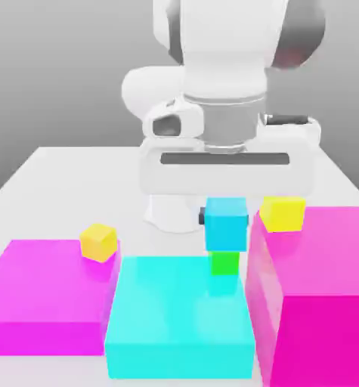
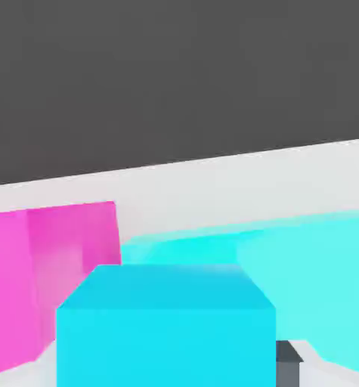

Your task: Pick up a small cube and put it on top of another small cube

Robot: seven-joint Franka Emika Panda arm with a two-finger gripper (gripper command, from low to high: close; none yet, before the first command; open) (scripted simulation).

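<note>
1. Pale, smooth worktop [image 1: 69, 181] is set against a grey background.
2. By the pincer [image 1: 226, 218], a small plain cyan cube [image 1: 226, 230] is gripped, above a small bright green cube [image 1: 225, 263]; whether they touch cannot be told.
3. Placing appears to be in hand; alignment should be checked, the cube seated gently, then released.
4. Outward, a broad flat cyan block [image 1: 178, 302] is seen.

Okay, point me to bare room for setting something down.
Flat cyan block: its top beside the low magenta block. Crowded: around the green cube, with the small cyan cube directly above.
</note>
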